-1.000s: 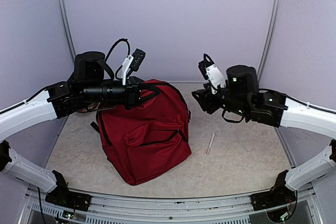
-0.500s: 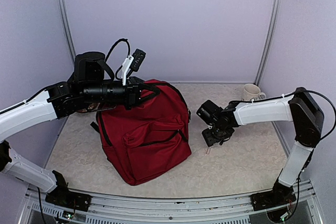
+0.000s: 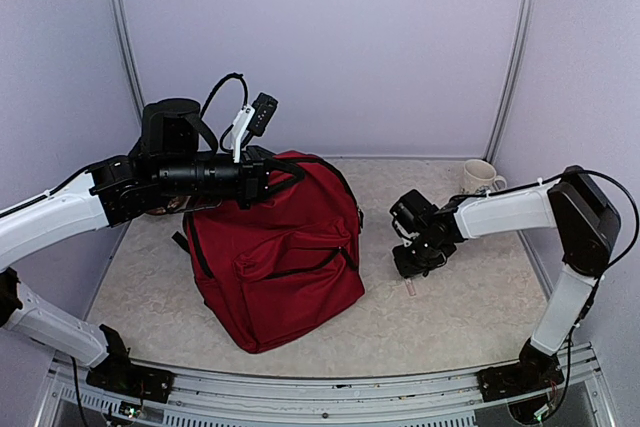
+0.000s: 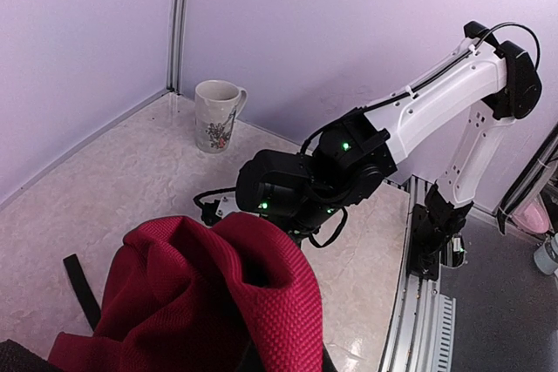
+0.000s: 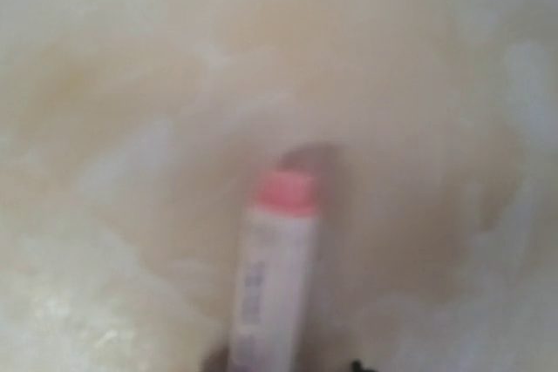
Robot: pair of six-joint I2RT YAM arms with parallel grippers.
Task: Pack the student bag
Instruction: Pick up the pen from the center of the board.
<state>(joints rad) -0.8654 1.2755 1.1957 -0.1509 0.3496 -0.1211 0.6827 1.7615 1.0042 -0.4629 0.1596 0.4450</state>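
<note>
Coarse-woven matt cloth student bag point(image 3: 275, 267)

Here's the student bag point(image 3: 285, 267), big and dark red, sitting upright on the table left of centre, its front face turned toward the near edge; two black zipper lines cross that front, the lower one arching over a pocket; black straps show at its left side and over the top; up top the fabric is bunched and drawn up at the left gripper point(image 3: 272, 175); the left wrist view shows a rumpled hump of coarse red weave.
</note>
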